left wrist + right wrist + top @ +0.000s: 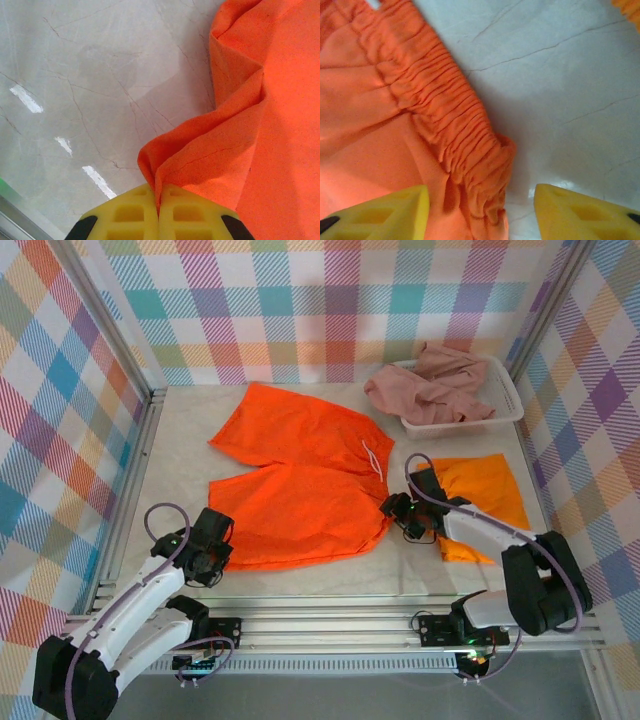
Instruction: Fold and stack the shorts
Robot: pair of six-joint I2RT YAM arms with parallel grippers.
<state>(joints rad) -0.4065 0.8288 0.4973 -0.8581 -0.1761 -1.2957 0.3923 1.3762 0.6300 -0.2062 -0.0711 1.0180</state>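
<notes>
Our left gripper (159,212) pinches the limp bright orange cloth shorts (300,495) at their 8 o'clock hem (167,160), our right gripper (480,210) spread round their 4 o'clock waistband (465,145)

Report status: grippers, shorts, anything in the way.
Left gripper shut on leg hem of spread orange shorts. Right gripper open, straddling waistband corner. Second orange shorts farther right, untouched; nothing blocking.
</notes>
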